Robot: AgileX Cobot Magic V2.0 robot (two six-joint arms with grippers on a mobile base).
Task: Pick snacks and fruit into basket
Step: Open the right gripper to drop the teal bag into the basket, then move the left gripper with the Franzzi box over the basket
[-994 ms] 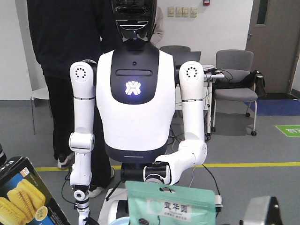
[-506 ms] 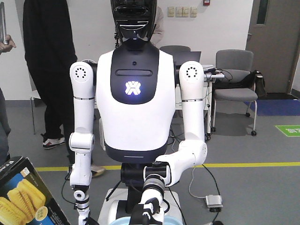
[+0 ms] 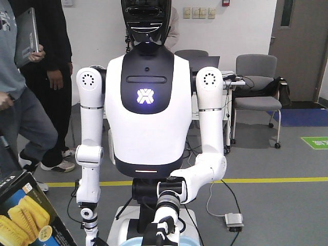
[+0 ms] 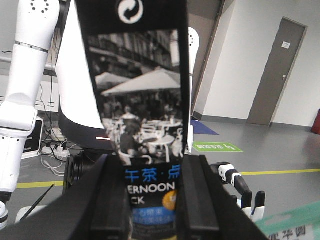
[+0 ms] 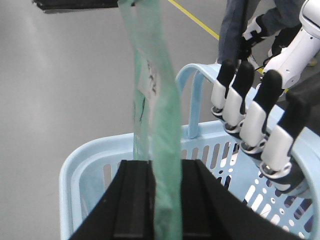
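Note:
My left gripper (image 4: 150, 200) is shut on the black box (image 4: 142, 90), which stands upright between the jaws; the box's yellow-printed face (image 3: 25, 215) shows at the lower left of the front view. My right gripper (image 5: 165, 200) is shut on the mint-green pouch (image 5: 152, 100), seen edge-on and hanging over the open light-blue basket (image 5: 85, 165). A corner of the pouch (image 4: 295, 222) also shows in the left wrist view. Only the basket's rim (image 3: 154, 241) appears in the front view. The fruit is out of view.
A white humanoid robot (image 3: 146, 102) faces me; its black-and-white hand (image 5: 255, 115) rests on the basket's far rim beside the handle (image 5: 197, 100). Two people (image 3: 25, 87) stand at the back left. Grey chairs (image 3: 256, 87) and a desk stand behind, on grey floor with a yellow line.
The mint-green pouch has dropped out of the bottom of the front view, uncovering the humanoid's hand and the basket rim. The people behind have shifted left. The black box has stayed put.

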